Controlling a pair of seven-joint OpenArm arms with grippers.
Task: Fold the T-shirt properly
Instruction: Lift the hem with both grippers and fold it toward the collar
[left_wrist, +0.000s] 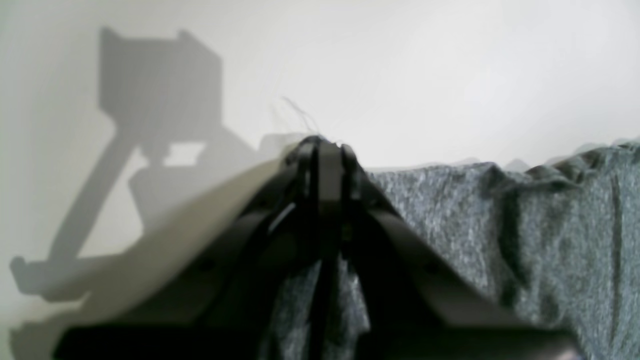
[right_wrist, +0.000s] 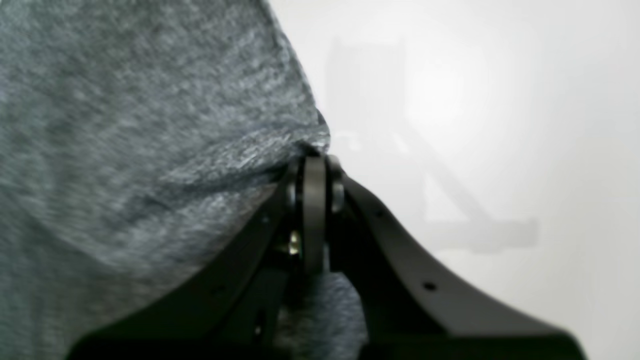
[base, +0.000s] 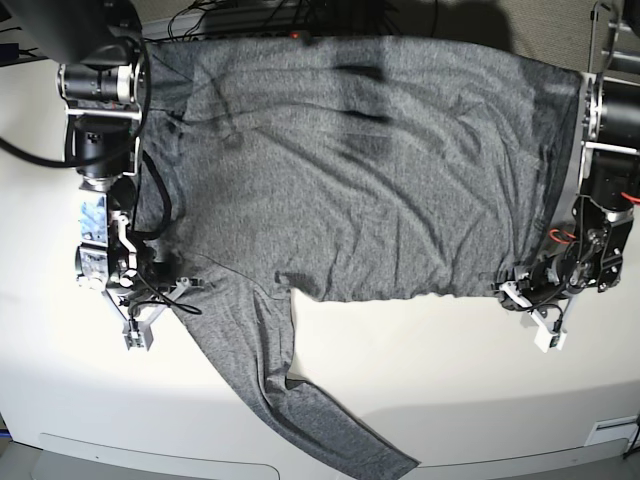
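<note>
The heather-grey T-shirt (base: 360, 170) is spread wide between my two arms in the base view. One long sleeve (base: 300, 410) trails toward the front of the white table (base: 450, 380). My left gripper (left_wrist: 320, 145) is shut on the shirt's edge; grey cloth (left_wrist: 500, 225) shows to its right and between its fingers. In the base view it is at the shirt's lower right corner (base: 520, 290). My right gripper (right_wrist: 314, 165) is shut on a pinched fold of the shirt (right_wrist: 125, 125). In the base view it is at the lower left corner (base: 165, 285).
Cables and dark equipment (base: 250, 15) lie along the table's back edge. The arm bodies stand at the left (base: 100, 120) and right (base: 610, 140) sides. The table's front edge (base: 150, 465) runs along the bottom. Arm shadows fall on the table (left_wrist: 160, 100).
</note>
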